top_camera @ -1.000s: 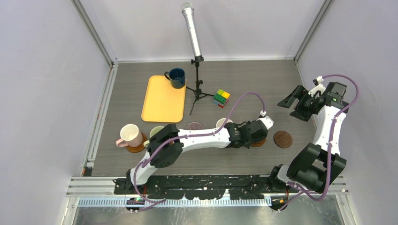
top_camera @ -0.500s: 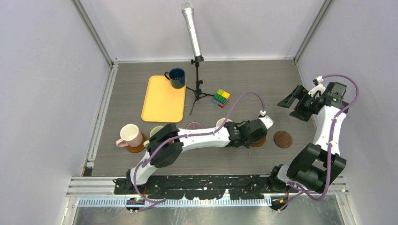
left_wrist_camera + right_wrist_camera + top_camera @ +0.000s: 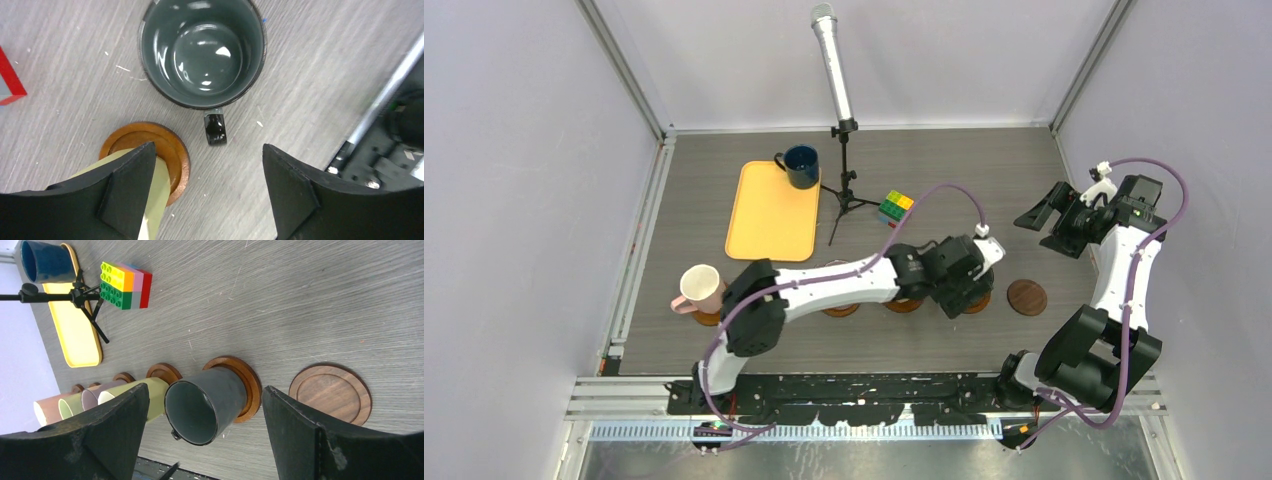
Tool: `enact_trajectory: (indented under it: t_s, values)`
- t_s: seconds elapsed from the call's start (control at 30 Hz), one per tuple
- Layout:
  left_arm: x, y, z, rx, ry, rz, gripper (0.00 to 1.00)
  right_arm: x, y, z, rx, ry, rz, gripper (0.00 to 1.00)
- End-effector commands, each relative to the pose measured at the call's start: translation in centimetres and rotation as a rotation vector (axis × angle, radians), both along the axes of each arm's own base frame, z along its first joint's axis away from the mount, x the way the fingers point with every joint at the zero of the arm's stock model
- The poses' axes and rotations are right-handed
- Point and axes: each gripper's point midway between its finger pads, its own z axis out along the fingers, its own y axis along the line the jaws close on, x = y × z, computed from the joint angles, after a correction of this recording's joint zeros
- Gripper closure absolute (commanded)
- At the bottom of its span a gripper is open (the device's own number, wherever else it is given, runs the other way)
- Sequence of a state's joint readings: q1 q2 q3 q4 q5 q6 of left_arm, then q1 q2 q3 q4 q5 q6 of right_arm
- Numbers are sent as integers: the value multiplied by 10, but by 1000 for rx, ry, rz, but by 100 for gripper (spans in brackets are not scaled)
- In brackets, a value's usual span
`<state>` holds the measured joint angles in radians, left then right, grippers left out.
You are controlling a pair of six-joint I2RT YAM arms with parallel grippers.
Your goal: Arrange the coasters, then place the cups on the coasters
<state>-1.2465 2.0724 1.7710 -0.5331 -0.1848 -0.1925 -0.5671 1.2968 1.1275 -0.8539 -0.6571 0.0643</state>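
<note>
Left claw (image 3: 207, 155) is wide open w/ nothing between the fingers, hanging right over the dark grey-green mug (image 3: 202, 50). The mug stands free on its coaster (image 3: 250, 382), so imo that placement is done.

Cream-yellow mug (image 3: 145, 397) sits on the next coaster over. The row carries on w/ the mauve mug (image 3: 92, 397), pale green mug (image 3: 67, 407) and pink mug (image 3: 699, 288) at the left end. Layout makes sense: discs in one line along the near side, one mug each.

Only one empty coaster (image 3: 331, 394), at the right end, just beside the dark mug's. Navy mug (image 3: 802, 165) is at the far corner of the orange tray (image 3: 769, 215), standing on it, so prob those two are the last pair to match.

Pose: left arm reaches across to the right, stretched low over the row, wrist pointing down at a slant. It hides the middle mugs from the top cam. Right arm is folded up on the right side. Right claw (image 3: 1042, 212) is open too and empty, lifted off the table (image 3: 944, 160), looking back along the row. Parked out of the way, I'd guess.
</note>
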Motion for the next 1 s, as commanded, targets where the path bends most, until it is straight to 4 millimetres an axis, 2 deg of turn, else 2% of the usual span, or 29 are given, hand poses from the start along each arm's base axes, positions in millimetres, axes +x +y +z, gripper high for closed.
enact_trajectory:
  t_s: [0.0,0.13,0.23,0.33,0.4,0.5,0.63,0.73,0.83,0.9,0.93,0.97]
  values:
    - [-1,15,113,-198,-3,-162,18,2,4,11,1,-56,46,13]
    - [-2,53,159,-267,45,-302,6,2,5,10,5,-53,63,13]
    - [1,88,192,-322,50,-394,0,2,6,11,12,-51,70,13]
    - [13,139,218,-353,18,-414,0,2,8,11,24,-53,76,13]
    - [34,176,221,-328,-20,-354,0,2,10,12,33,-57,82,13]
    - [67,237,213,-286,-48,-251,0,2,13,12,37,-71,122,13]
    - [119,321,185,-177,-73,-105,0,2,16,10,52,-73,145,13]
    - [166,381,167,-114,-79,4,1,1,18,9,61,-71,152,13]
    - [216,417,152,-75,-82,118,2,1,18,7,66,-66,153,13]
    - [246,423,143,-83,-66,192,5,1,18,5,62,-61,152,13]
    - [265,439,139,-81,-72,266,6,1,17,4,60,-60,152,13]
    - [281,444,133,-94,-57,337,7,1,17,3,59,-57,152,13]
